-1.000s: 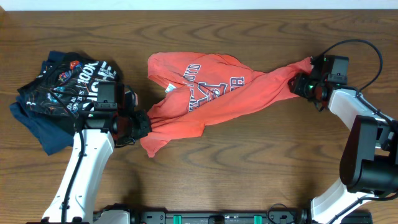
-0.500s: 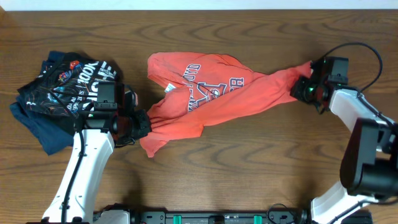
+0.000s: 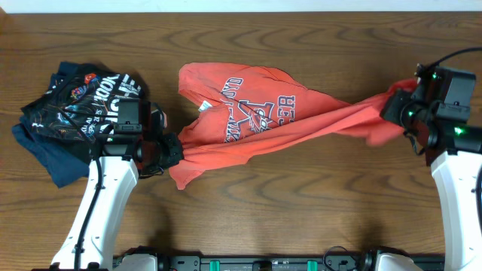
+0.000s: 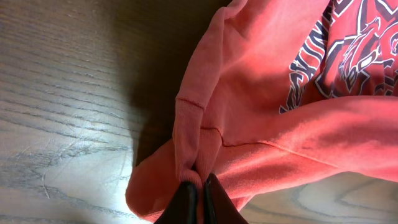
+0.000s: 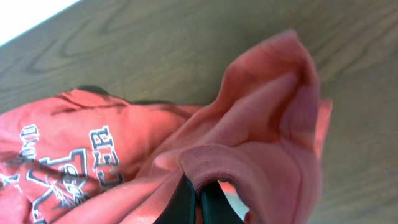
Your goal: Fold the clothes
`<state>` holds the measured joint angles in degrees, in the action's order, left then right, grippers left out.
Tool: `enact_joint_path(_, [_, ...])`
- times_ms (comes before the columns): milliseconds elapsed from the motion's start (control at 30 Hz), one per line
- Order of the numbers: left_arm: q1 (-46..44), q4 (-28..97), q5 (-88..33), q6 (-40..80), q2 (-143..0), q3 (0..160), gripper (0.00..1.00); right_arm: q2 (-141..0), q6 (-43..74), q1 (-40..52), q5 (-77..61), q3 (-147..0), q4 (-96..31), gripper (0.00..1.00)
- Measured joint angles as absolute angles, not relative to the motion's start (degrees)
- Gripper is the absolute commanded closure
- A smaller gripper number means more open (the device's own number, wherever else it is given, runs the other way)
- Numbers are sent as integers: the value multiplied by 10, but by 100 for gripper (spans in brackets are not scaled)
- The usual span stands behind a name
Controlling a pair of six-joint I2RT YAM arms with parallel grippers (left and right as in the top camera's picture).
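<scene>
T-shirt (image 3: 260, 120) stretches across the tabletop (image 3: 301, 218), my left end effector (image 3: 174, 150) clamped on its left hem, my right end effector (image 3: 395, 111) clamped on a bunch near the right edge. I judge even, low tension best, flattening twists before laying down.

Left arm (image 3: 102, 203), right arm (image 3: 461, 188): white link shells are fitted, with black wrist housings (image 3: 129, 114). Green indicator lights (image 3: 409, 114) are shown at the right. Left end effector (image 4: 198, 183): finished in black.

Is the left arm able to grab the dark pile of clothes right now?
Probably not yet: the dark pile lies close beside it, unblocked, but the left claw is shut on the red shirt.
</scene>
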<state>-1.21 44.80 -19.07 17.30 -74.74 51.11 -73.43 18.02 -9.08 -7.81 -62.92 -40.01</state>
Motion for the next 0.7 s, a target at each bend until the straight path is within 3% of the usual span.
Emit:
enact_joint_path(300, [-12,448,-191,173,-747,511,94,-735,180,-91,-62,-629,-504,99])
enact_joint_path(700, [-12,447,-193,173,-747,511,94,-736,214,-115,78,-629,-504,99])
